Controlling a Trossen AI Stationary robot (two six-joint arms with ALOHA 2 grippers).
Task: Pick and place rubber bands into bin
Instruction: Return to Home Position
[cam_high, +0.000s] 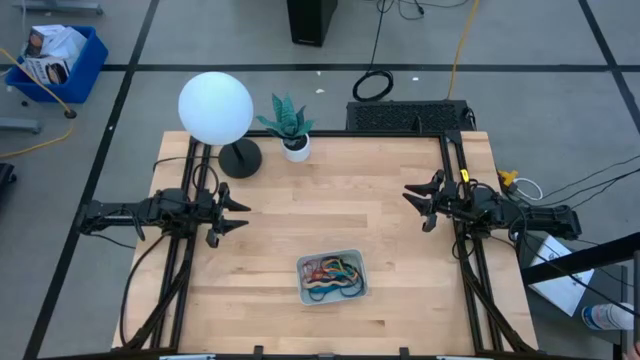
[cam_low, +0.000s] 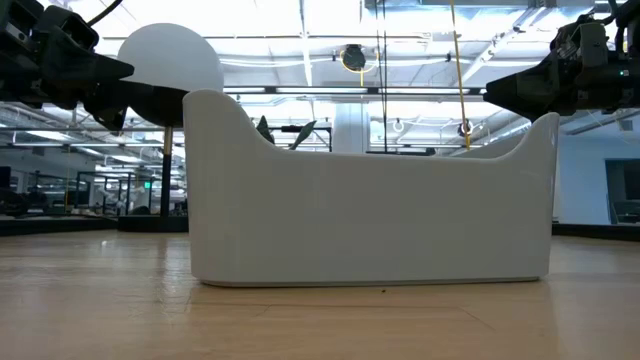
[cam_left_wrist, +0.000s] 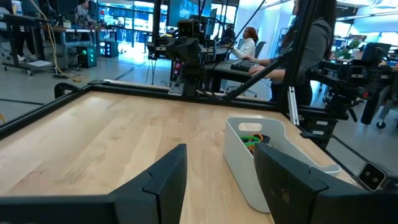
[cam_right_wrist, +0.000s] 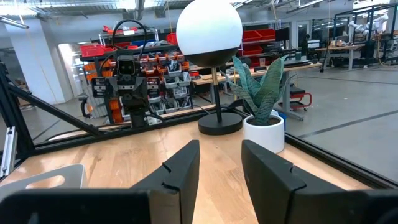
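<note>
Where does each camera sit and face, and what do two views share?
High: above the table, straight down; left tool, right tool.
Low: table-top height, level at the bin; tools in upper corners.
Left wrist: on left arm, past its fingers toward the bin.
Right wrist: on right arm, past its fingers toward lamp, plant.
Shared: high and left wrist show rubber bands.

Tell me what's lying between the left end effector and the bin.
Nothing: in the high view, only bare wooden table separates the left end effector from the bin holding the rubber bands.
</note>
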